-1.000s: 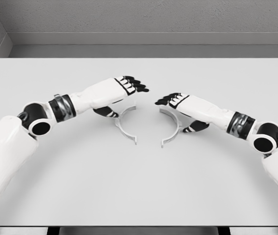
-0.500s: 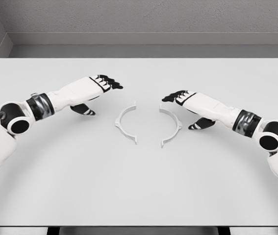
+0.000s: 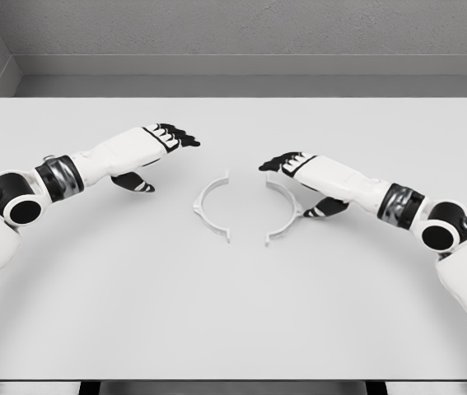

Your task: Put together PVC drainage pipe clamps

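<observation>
Two grey half-ring clamp pieces lie on the white table [image 3: 233, 313], their open sides facing each other with a gap between. The left clamp half [image 3: 209, 210] lies flat and untouched. My left hand [image 3: 161, 148] hovers to its upper left, apart from it, fingers relaxed and holding nothing. The right clamp half [image 3: 287, 214] lies partly under my right hand [image 3: 295, 177], whose fingers reach over its top end while the thumb sits just outside the arc. I cannot tell whether that hand touches the piece.
A grey wall runs behind the table's far edge. Nothing else stands on the table.
My left hand has drawn back to the left, off the left clamp half. My right hand backed off, then came back leftward over the right clamp half, which has shifted slightly left.
</observation>
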You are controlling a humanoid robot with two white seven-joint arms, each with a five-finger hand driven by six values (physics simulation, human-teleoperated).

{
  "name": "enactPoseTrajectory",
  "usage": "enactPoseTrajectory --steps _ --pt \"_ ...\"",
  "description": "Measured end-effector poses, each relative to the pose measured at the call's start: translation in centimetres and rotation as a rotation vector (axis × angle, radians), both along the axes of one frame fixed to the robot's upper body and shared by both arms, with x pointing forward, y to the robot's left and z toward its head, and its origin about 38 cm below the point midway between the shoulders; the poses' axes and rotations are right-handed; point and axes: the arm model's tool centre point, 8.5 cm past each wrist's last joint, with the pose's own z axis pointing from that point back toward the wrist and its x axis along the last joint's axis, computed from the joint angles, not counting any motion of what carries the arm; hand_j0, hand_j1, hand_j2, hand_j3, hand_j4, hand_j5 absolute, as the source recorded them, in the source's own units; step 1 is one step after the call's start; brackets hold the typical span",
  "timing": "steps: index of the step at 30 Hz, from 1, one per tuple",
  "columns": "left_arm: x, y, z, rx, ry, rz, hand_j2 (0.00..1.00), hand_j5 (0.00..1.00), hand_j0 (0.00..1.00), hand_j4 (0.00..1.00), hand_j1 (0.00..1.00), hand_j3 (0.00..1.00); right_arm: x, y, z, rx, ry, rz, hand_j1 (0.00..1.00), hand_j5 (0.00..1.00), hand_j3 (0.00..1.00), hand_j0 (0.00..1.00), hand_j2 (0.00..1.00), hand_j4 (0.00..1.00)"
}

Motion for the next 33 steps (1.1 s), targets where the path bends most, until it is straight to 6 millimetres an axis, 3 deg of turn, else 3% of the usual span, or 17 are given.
enactPoseTrajectory --steps 12,33 --pt "-0.1 2.2 0.4 0.013 0.005 0.027 1.00 1.00 1.00 1.00 1.00 1.00 0.8 1.6 -0.3 0.007 0.014 0.020 1.00 1.00 1.00 1.00 1.00 1.00" --pt "0.0 2.5 0.8 -0.002 0.005 0.031 1.00 1.00 1.00 1.00 1.00 1.00 2.7 2.1 0.1 0.000 0.017 0.004 1.00 1.00 1.00 1.00 1.00 1.00"
